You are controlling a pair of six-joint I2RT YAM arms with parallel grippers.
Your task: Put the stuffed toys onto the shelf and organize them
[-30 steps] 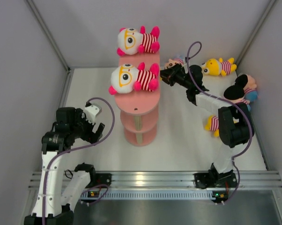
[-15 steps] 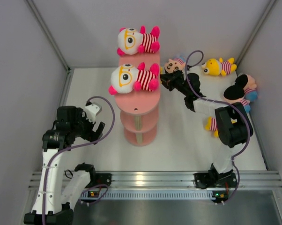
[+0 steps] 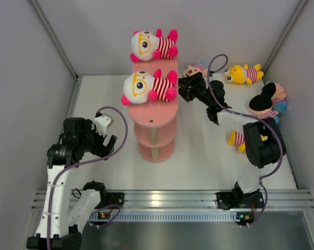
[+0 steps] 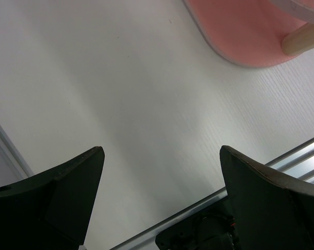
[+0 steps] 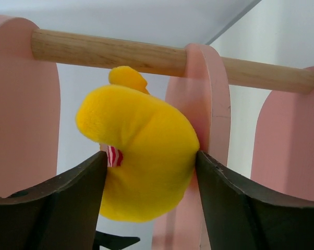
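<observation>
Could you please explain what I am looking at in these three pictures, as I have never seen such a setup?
These are two robot arms bolted at the near edge of a white table, each ending in a two-finger gripper. The wide picture looks down from above and behind them; the other two come from cameras on the wrists. In the middle stands a pink three-tier shelf with a white-faced toy and its twin lying on top. More toys lie on the table to its right, among them a yellow bear and a black-haired doll. The left gripper hangs open over bare table, holding nothing. The right gripper is at the shelf's side, a yellow plush between its fingers; whether it is clamped or loose I cannot tell.
</observation>
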